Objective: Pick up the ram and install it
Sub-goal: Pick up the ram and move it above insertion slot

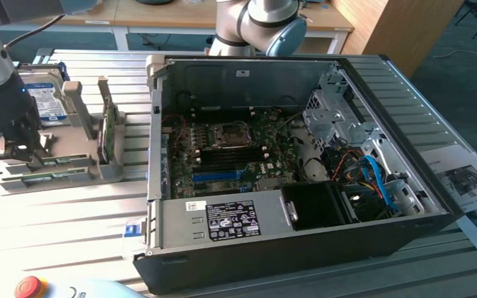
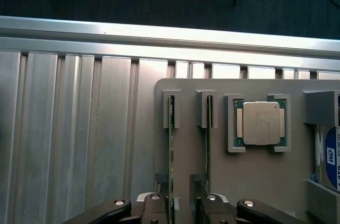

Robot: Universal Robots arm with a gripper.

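Gripper (image 2: 180,209) stands low over the grey holder (image 2: 255,181) at the exterior view's left end of the bench (image 1: 56,230), jaws apart and clamped on nothing. In the wrist view the ram (image 2: 171,144) sits on edge in its slot in the holder, with its near end running in between the open fingers (image 2: 155,205). It lies close beside one finger, and whether they touch cannot be told. A second stick (image 2: 208,139) stands on edge in the neighbouring slot, parallel to the ram and passing under the other finger. The processor (image 2: 261,123) rests flat in its square nest just beyond that stick, and a hard drive (image 2: 332,155) with a blue label is at the holder's far side. The computer case (image 1: 305,248) lies open on the bench, well apart from the holder, with its motherboard (image 1: 230,155) exposed. A red stop button (image 1: 30,287) sits at the near edge of the exterior view.
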